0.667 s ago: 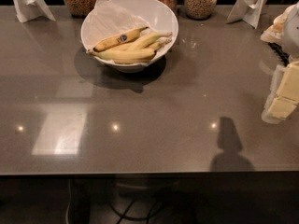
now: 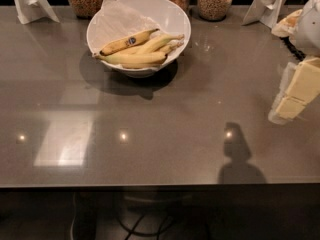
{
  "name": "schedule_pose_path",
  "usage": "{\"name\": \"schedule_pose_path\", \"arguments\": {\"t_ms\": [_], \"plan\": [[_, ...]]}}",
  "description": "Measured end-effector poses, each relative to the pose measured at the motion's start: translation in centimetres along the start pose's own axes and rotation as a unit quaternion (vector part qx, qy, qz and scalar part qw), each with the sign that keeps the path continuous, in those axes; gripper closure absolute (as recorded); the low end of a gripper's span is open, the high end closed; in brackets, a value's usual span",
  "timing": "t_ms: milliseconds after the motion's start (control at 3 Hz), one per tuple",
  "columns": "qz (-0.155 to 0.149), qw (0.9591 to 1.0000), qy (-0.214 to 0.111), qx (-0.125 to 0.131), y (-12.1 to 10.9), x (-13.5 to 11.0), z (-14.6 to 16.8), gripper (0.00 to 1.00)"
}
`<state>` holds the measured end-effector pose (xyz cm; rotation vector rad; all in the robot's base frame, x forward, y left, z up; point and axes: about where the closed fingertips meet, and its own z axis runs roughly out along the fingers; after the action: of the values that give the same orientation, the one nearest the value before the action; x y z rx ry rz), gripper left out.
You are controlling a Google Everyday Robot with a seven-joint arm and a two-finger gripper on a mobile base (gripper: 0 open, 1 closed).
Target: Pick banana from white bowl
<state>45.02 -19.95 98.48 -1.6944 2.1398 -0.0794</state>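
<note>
The white bowl [image 2: 172, 15] stands at the back of the grey table, left of centre, lined with white paper [image 2: 112, 21]. Several bananas lie in it. A plain yellow banana [image 2: 135, 58] lies along the front, with another plain one [image 2: 159, 40] behind it. A banana with a blue oval sticker [image 2: 125, 42] lies on top at the back left. My gripper [image 2: 296, 91], cream-coloured, hangs at the right edge of the camera view, far to the right of the bowl and nearer the front. It holds nothing that I can see.
Several glass jars of grains [image 2: 214, 0] line the back edge behind the bowl. White folded cards stand at the back left [image 2: 31, 1] and back right [image 2: 267, 4]. The arm's shadow [image 2: 239, 156] falls near the table's front edge [image 2: 150, 184].
</note>
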Motion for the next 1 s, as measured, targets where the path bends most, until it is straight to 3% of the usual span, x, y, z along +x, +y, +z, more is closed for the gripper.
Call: {"name": "schedule_pose_path", "arguments": {"t_ms": [333,1000], "plan": [[-0.006,0.9985,-0.048,0.025,-1.4,-2.5,0.1,0.0],[-0.019,0.99,-0.13,0.053,-4.6,-10.0,1.0,0.0]]}}
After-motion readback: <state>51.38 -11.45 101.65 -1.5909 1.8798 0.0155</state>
